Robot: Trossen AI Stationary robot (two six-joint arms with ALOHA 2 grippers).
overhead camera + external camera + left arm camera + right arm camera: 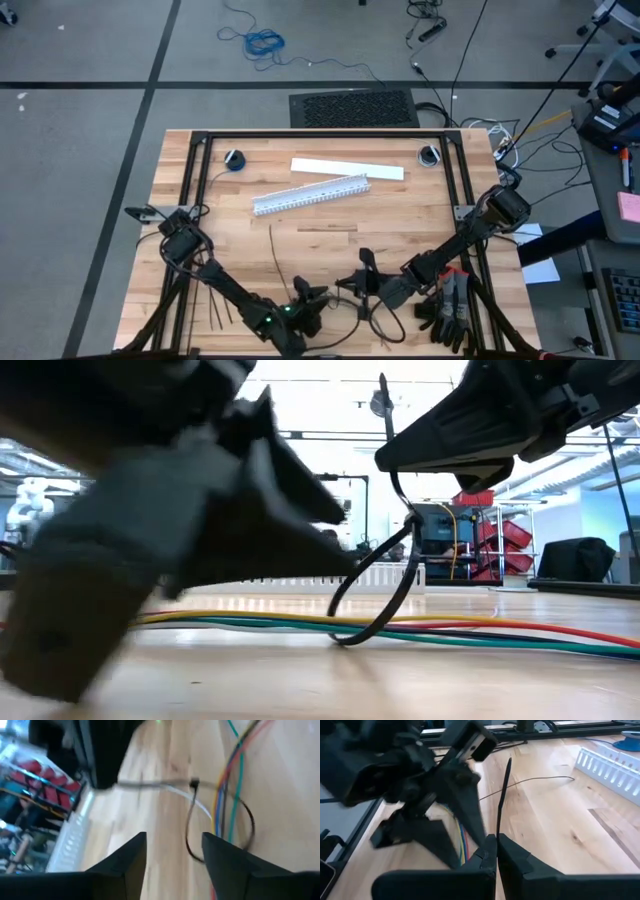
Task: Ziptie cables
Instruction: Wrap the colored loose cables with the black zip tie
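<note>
The cables [470, 630], thin yellow, green, blue and red wires, lie along the table near its front edge. A black ziptie [385, 595] loops around them, and the bottom of the loop rests on the wood. My right gripper [496, 845] is shut on the ziptie's strip above the loop. My left gripper [175, 855] stands open just left of the loop, its fingers apart and touching nothing. In the high view both grippers meet at the front middle, left [312, 298] and right [362, 272]. My right gripper pinches the ziptie's strip [499, 831] between its two shut fingers, partway along it. The free tail [385, 405] sticks up above the fingers. Below them the strip curves down into the loop around the cables [220, 835], which stay on the table.
A white slotted duct [310, 195] and a flat white strip [347, 168] lie at the table's far middle. One loose ziptie [275, 250] lies left of centre, and several more [222, 305] at the front left. Dark tools [450, 308] sit at the front right.
</note>
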